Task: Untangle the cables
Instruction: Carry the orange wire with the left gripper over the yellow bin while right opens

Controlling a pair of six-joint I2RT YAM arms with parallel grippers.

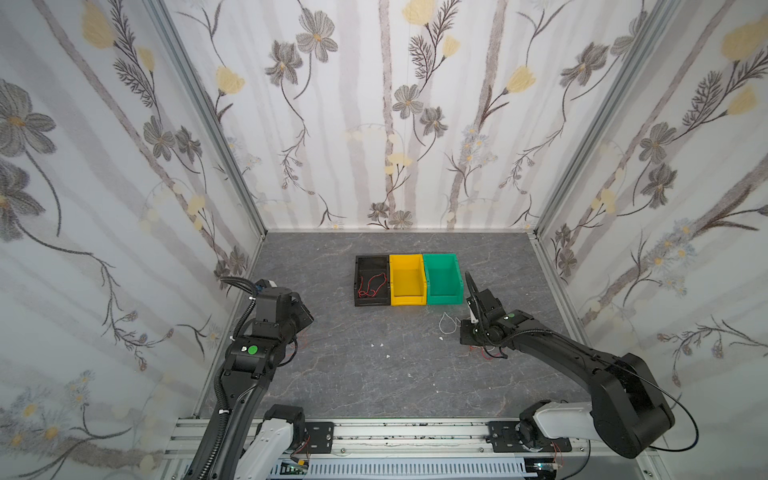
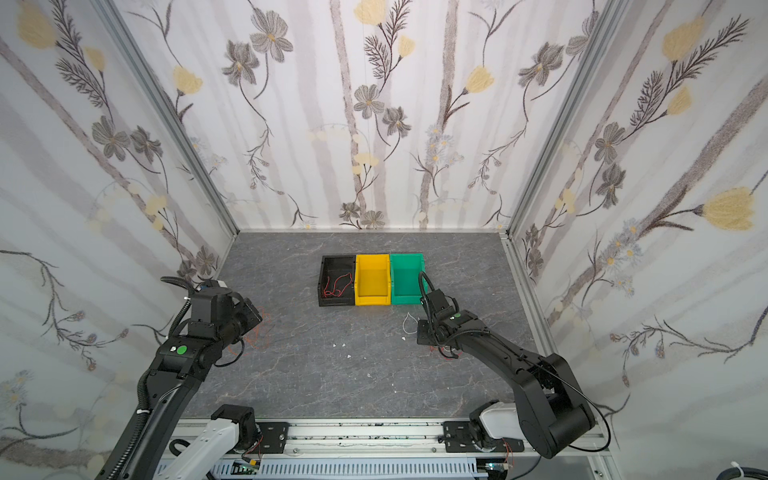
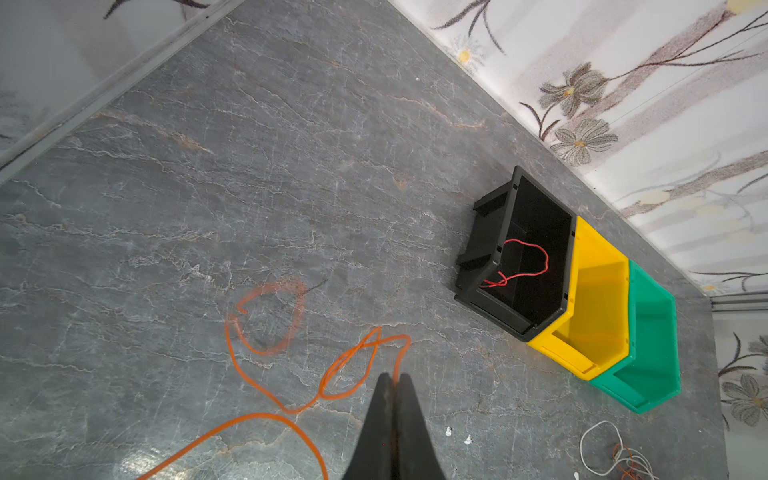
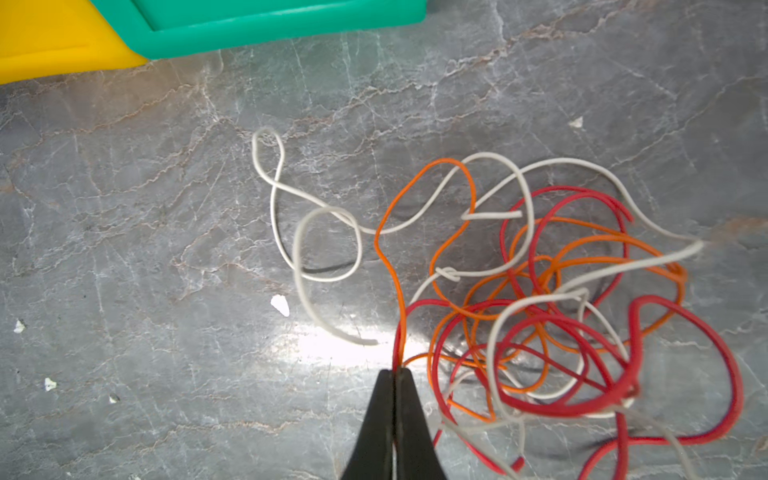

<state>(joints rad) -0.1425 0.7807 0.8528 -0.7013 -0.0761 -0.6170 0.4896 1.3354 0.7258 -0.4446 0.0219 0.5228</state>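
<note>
the left pincer (image 3: 394, 380) is pinched shut on a loose orange cable (image 3: 257, 414) that trails over the tabletop (image 3: 291, 166) near its left edge. the right pincer (image 4: 395, 376) is clamped on red and orange strands (image 4: 399, 345) at the rim of the tangle (image 4: 540, 299) of red, orange and white cables, near the right edge, just before the green bin (image 4: 270, 31). one red cable (image 3: 545, 255) lies in the black bin (image 3: 482, 257). the step in hand looks like pulling a strand free; next calls for a slow draw away, watching whether white loops drag along.
</note>
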